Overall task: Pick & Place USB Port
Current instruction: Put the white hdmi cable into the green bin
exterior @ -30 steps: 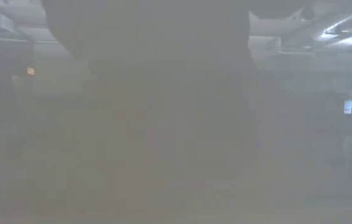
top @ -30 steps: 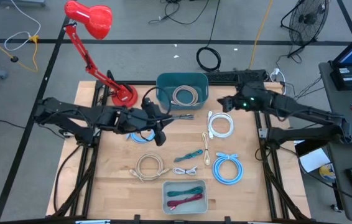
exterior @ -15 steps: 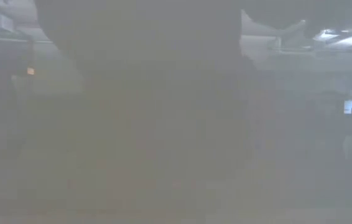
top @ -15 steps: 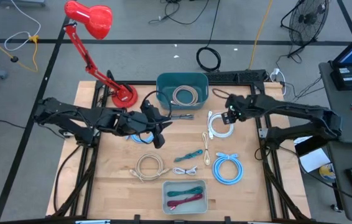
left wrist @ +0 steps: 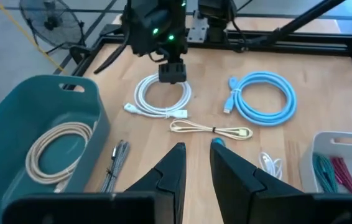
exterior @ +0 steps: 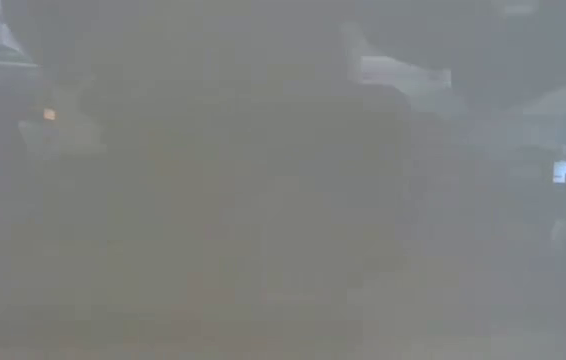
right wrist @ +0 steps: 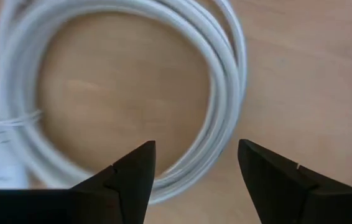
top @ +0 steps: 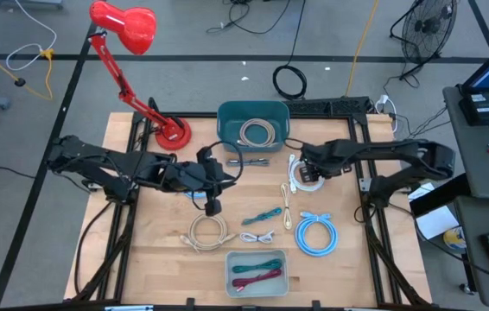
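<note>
My right gripper (top: 311, 173) (right wrist: 194, 155) hovers open just above the white coiled cable (top: 307, 178) (right wrist: 227, 93), which lies flat on the wood; the fingers stand on either side of a stretch of the coil's rim. In the left wrist view the same gripper (left wrist: 171, 73) stands over that coil (left wrist: 163, 99). My left gripper (top: 227, 175) (left wrist: 198, 155) hangs over the table's middle, pointing toward the right side, its fingers a narrow gap apart with nothing between them. A teal bin (top: 253, 106) (left wrist: 70, 118) holds a beige coiled cable (top: 256, 131).
On the table lie a grey braided cable (top: 249, 161) beside the bin, a thin beige cable (top: 286, 207), a teal cable (top: 267, 215), a small white cable (top: 260, 236), a beige coil (top: 208, 231) and a blue coil (top: 316, 235). A grey tray (top: 257, 256) holds green and red cables. A red lamp (top: 171, 131) stands far left.
My right gripper has swung from the far right corner beside the bin toward the table's middle and down, arriving over the white coil. My left gripper has turned at the wrist while staying near the table's middle.
</note>
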Controlling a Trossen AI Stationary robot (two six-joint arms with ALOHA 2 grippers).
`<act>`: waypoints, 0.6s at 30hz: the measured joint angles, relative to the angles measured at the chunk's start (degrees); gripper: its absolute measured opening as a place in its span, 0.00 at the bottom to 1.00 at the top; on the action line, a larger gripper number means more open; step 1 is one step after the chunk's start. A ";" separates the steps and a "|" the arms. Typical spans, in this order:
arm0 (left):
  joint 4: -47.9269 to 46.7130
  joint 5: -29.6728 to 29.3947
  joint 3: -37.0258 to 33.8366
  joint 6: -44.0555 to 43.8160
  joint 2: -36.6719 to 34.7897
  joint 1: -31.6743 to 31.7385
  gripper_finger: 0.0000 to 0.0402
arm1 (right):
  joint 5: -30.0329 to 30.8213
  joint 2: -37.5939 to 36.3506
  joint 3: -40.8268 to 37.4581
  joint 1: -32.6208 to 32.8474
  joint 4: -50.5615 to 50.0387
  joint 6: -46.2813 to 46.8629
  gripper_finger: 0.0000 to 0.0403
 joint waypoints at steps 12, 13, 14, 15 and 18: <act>0.02 0.51 0.00 1.13 0.00 0.20 0.19 | 3.96 4.86 -0.02 0.00 3.99 0.45 0.56; 0.02 0.52 0.00 1.36 0.00 0.20 0.19 | 4.02 5.17 -0.04 0.00 3.99 0.47 0.56; 0.00 0.54 0.00 1.46 0.00 0.20 0.19 | 4.24 5.41 -0.04 0.00 3.97 0.45 0.56; 0.00 0.55 0.00 1.60 0.00 0.20 0.19 | 4.65 5.48 -0.04 0.00 3.91 0.44 0.56; -0.81 0.79 0.00 1.88 0.00 0.20 0.19 | 5.72 5.55 -0.04 -0.03 3.61 0.92 0.56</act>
